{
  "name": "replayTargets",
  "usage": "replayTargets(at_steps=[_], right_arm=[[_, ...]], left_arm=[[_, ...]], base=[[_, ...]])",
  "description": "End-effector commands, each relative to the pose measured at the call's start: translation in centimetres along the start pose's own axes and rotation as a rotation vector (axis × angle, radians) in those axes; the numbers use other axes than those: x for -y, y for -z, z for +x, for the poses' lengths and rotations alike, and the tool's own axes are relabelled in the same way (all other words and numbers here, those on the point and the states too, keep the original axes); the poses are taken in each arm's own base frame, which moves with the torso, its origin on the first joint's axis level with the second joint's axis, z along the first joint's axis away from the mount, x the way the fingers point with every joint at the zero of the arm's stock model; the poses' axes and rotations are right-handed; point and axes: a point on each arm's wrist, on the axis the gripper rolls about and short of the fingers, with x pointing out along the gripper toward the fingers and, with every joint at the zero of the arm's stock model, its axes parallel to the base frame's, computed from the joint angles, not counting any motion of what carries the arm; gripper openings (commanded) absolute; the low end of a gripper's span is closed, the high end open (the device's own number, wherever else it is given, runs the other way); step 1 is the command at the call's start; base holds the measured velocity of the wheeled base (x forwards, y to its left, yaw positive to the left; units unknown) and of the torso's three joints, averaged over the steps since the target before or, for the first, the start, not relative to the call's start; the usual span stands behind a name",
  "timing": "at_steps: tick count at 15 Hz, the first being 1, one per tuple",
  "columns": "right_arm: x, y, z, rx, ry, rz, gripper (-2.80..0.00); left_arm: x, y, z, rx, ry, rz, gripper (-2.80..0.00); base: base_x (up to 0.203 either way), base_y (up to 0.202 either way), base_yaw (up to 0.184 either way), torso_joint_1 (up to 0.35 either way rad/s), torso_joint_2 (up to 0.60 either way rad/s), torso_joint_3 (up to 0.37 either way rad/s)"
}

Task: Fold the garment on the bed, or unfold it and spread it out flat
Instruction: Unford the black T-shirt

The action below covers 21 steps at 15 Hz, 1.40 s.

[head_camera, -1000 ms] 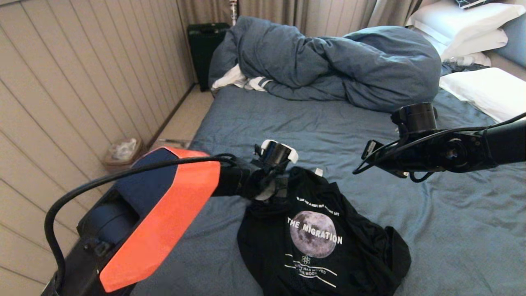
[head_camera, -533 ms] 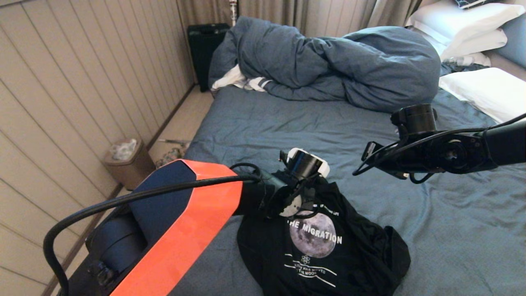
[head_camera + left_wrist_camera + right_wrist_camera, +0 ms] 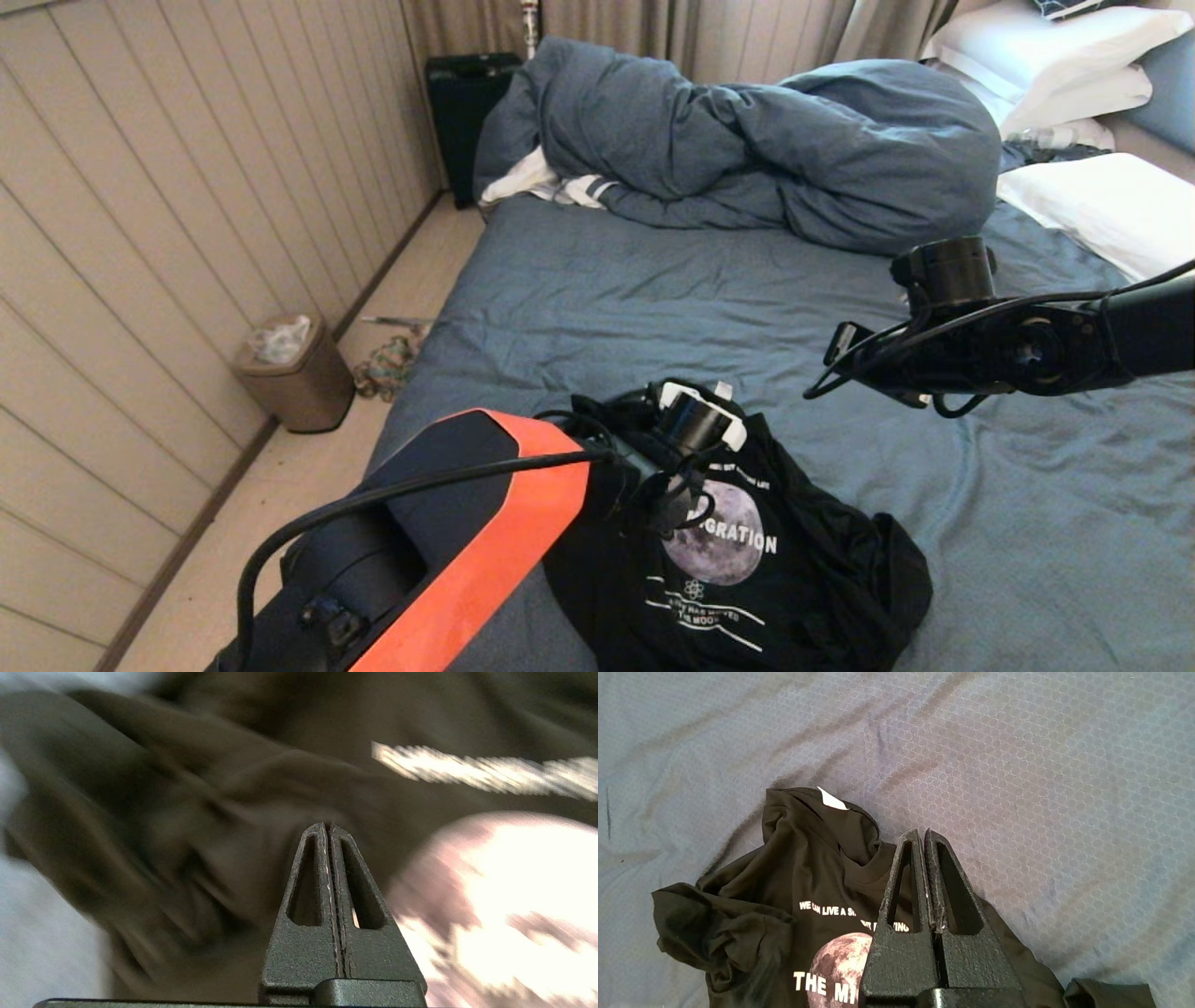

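Hovering over the moon print, your left gripper (image 3: 329,828), fingers pressed together holding nothing, is the nearer one to the garment (image 3: 747,569) crumpled on the bed (image 3: 653,289); right gripper (image 3: 924,833), also closed and empty, sits beyond the collar.

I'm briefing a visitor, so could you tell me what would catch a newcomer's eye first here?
The crumpled black T-shirt with its moon print lies on the near part of the bed. The left gripper, shut, is low over its upper edge. The right gripper, also shut, hangs above the sheet beside it.
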Motion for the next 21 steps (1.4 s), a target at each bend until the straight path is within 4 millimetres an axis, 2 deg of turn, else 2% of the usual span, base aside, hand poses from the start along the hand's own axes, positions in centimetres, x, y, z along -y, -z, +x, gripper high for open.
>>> replayTargets(at_steps=[1,4,7,11,13,18,21], right_arm=[[-0.1,0.0,-0.1,0.001,-0.003,0.001,-2.8],[-0.1,0.2,-0.1,-0.004,-0.003,0.001,-2.8],[-0.2,0.1,-0.3,-0.001,-0.005,0.001,-2.8],[-0.2,0.0,-0.5,0.003,-0.008,0.001,-2.8],[-0.1,0.1,-0.5,0.001,-0.006,0.001,-2.8],[-0.2,0.0,-0.8,0.007,-0.01,0.002,-2.8],[-0.3,-0.2,-1.2,0.016,-0.017,0.003,-2.8]], left_arm=[[-1.3,1.0,2.2,0.006,-0.049,0.005,-2.8],[-5.5,0.4,4.3,0.007,-0.124,-0.035,-2.8],[-11.5,-0.1,6.5,-0.007,-0.225,-0.103,-2.8],[-18.0,-0.7,7.7,-0.009,-0.327,-0.177,-2.8],[-19.9,-1.7,7.2,0.009,-0.354,-0.203,-2.8],[-24.8,-1.9,6.6,-0.001,-0.43,-0.265,-2.8],[-27.6,-2.6,4.7,0.002,-0.463,-0.302,-2.8]], base=[[0.0,0.0,0.0,0.0,0.0,0.0],[0.0,0.0,0.0,0.0,0.0,0.0],[0.0,0.0,0.0,0.0,0.0,0.0],[0.0,0.0,0.0,0.0,0.0,0.0],[0.0,0.0,0.0,0.0,0.0,0.0],[0.0,0.0,0.0,0.0,0.0,0.0],[0.0,0.0,0.0,0.0,0.0,0.0]])
